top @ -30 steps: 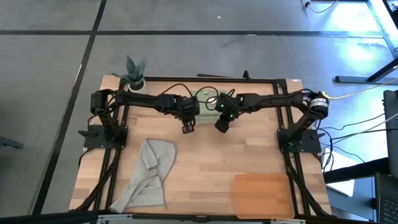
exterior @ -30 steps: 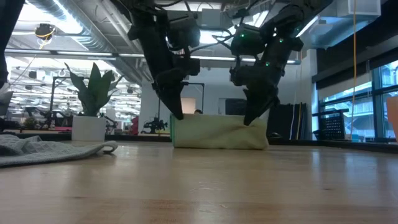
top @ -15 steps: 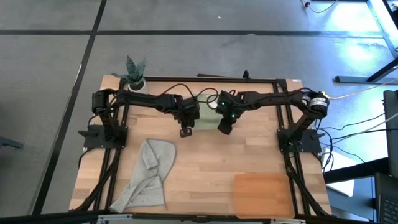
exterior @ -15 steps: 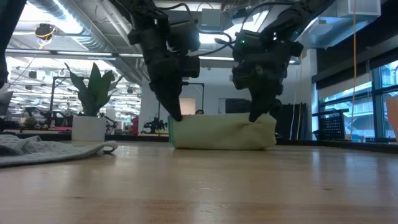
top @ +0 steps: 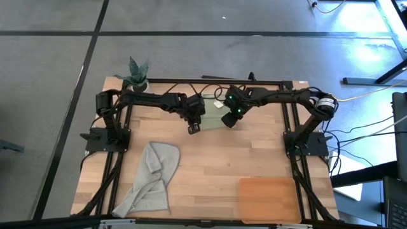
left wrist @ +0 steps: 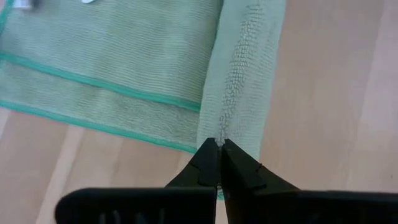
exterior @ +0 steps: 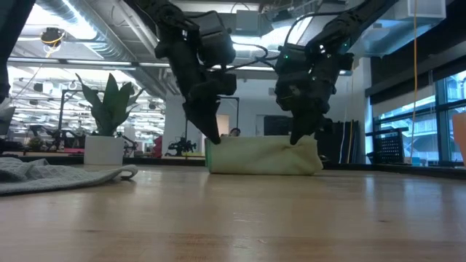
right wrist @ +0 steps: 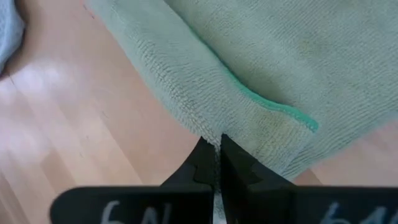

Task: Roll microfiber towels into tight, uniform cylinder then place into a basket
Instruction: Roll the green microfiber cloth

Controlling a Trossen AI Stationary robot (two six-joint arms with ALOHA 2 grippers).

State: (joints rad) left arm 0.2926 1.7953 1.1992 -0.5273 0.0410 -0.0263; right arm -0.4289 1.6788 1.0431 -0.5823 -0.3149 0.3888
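At table's far edge, centre: green towel (top: 210, 111) is folded, its near side held up by both grippers; grey towel (top: 151, 178) lies crumpled, well apart at the near left.
Left gripper (top: 193, 128): fingers closed, pinching the left end of the raised edge; the wrist view shows the tips (left wrist: 216, 155) nipped on the fold where it meets the flat cloth.
Right gripper (top: 227, 121): fingers closed, pinching the right end of the same fold (right wrist: 186, 106); both tips hold the cloth up off the table in the low view.
Basket (top: 268, 198): near right corner, well apart from both towels, nothing in it.
Plant pot (top: 138, 84): far left corner, clear of the work.
Step in hand (judged): folding the green towel, both ends held up together.
Progress (judged): early; the towel is not yet rolled, most of the cloth still flat behind it.
Doing it well: move both grippers at an equal pace, else the roll will cone at one end.
Tension: pull lightly outward along the fold so the middle does not sag between the two pinches.
Tightness: tuck the edge under on each turn; a loose first turn will not tighten later.
Risk: cloth bunching near the far table rail; pinch slipping off the thin hem (left wrist: 99, 84).
Next: grey towel untouched, to be done the same way.
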